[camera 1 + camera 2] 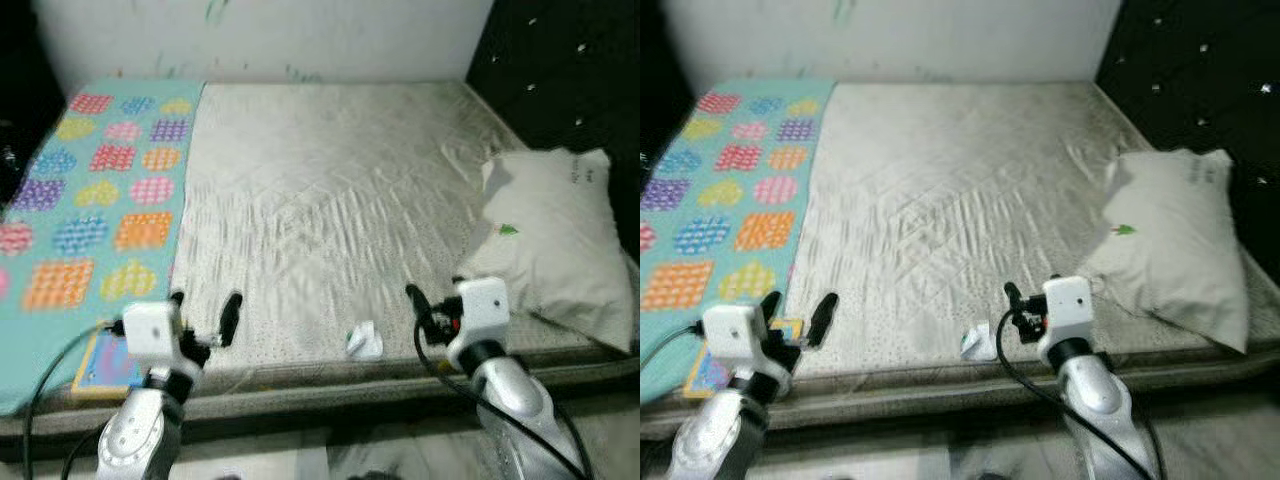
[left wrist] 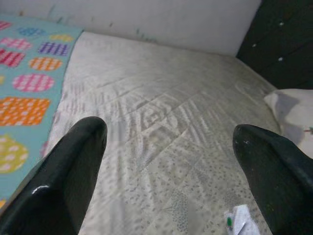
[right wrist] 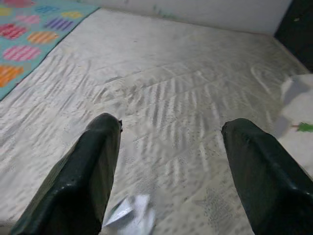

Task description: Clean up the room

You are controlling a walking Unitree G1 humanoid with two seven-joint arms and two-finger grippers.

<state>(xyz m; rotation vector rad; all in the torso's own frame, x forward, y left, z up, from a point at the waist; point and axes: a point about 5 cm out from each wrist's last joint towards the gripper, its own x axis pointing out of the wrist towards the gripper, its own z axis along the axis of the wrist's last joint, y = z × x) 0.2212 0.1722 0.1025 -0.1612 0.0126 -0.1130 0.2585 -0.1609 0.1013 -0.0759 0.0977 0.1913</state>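
A small crumpled white wrapper (image 1: 364, 341) lies on the bare grey mattress (image 1: 330, 190) near its front edge. My right gripper (image 3: 171, 125) is open, hovering just right of the wrapper (image 3: 129, 214) with nothing between its fingers. My left gripper (image 1: 205, 312) is also open and empty, hovering over the front edge further left, with the wrapper (image 2: 239, 221) off to its right. Beside the left wrist, a flat colourful book or card (image 1: 100, 365) lies on the mattress edge.
A teal blanket with coloured patches (image 1: 90, 200) covers the left side of the bed. A white pillow (image 1: 555, 240) leans at the right, against a dark tufted headboard (image 1: 570, 70). A pale wall (image 1: 270, 35) runs behind the bed.
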